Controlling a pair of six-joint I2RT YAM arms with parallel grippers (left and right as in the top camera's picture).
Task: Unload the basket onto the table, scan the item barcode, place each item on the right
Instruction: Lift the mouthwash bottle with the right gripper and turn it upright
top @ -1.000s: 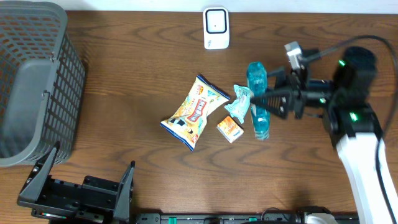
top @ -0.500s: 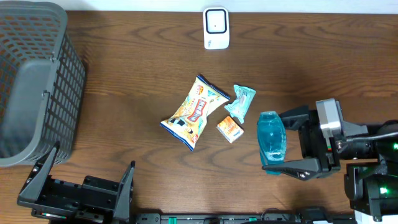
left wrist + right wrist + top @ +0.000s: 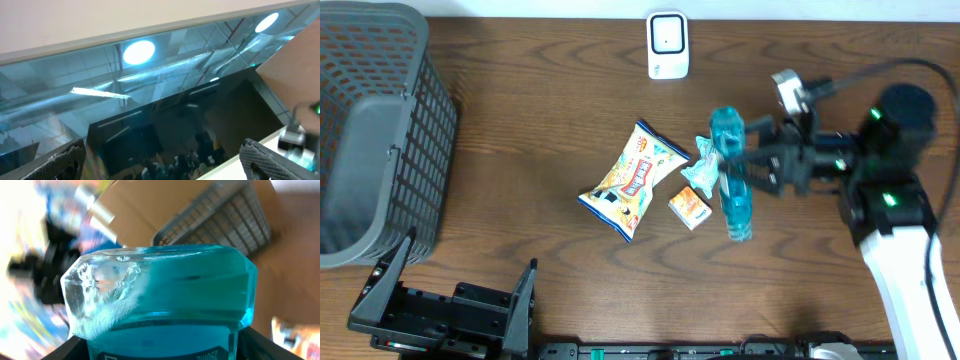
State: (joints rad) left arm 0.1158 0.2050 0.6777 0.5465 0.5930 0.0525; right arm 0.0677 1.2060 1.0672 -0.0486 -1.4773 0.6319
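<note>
The right hand (image 3: 748,166) is clamped across the middle of the blue bottle (image 3: 734,205), one finger on each side, reaching in from the right. The bottle lies lengthwise toward and away from the far edge, cap end nearest. Whether it touches the surface (image 3: 540,90) cannot be told from above. In the right wrist view the bottle (image 3: 160,295) fills the lower middle of the frame and the background is blurred.

Just left of the bottle is a teal packet (image 3: 704,166), its edge meeting the bottle's outline. An orange box (image 3: 690,208) sits below the packet, and a snack bag (image 3: 634,181) lies tilted further left. These three crowd the bottle's left side.

Bare wood runs from the bottle's base up to the white scanner (image 3: 667,45), which stands at the far edge. More bare wood lies along the near side, below the items.

The grey basket (image 3: 370,130) fills the far-left corner, well apart from the bottle.

The left hand (image 3: 463,268) is at the near-left edge, its fingers spread wide with nothing between them. Its wrist camera looks upward past the fingers (image 3: 60,160).
</note>
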